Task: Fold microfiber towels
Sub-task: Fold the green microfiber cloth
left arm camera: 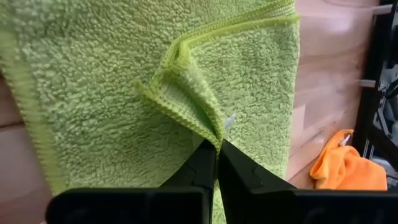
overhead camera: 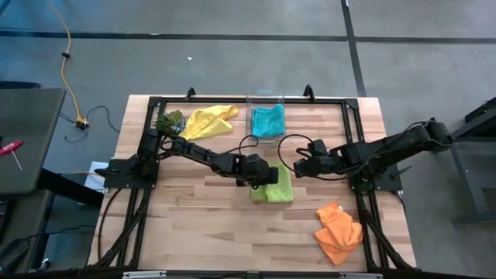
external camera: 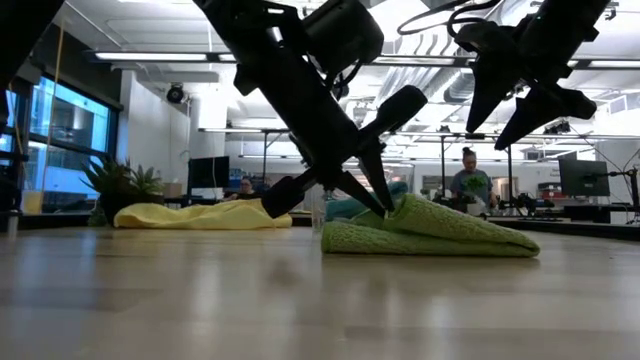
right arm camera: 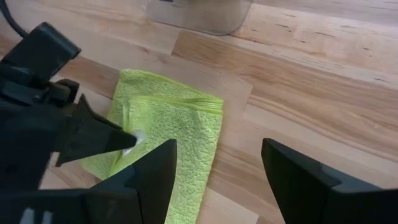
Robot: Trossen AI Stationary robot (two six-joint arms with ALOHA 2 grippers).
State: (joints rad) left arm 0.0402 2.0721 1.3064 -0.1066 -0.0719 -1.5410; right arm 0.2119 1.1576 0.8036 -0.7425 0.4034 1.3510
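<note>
**Four towels in view, left gripper pinching the lime one**

Left gripper fingers closed on a raised fold of the lime green towel, which lies folded mid-table. Right gripper hovers just beside it, fingers spread, holding nothing. Yellow towel is crumpled at the far edge next to the leafy clump. Teal towel sits in the clear box. Orange towel is bunched near the front right corner.

An open-plan lab or workshop. Concrete floor surrounds the wooden table; beyond it, long ceiling lights, monitors and seated people at desks show.
</note>
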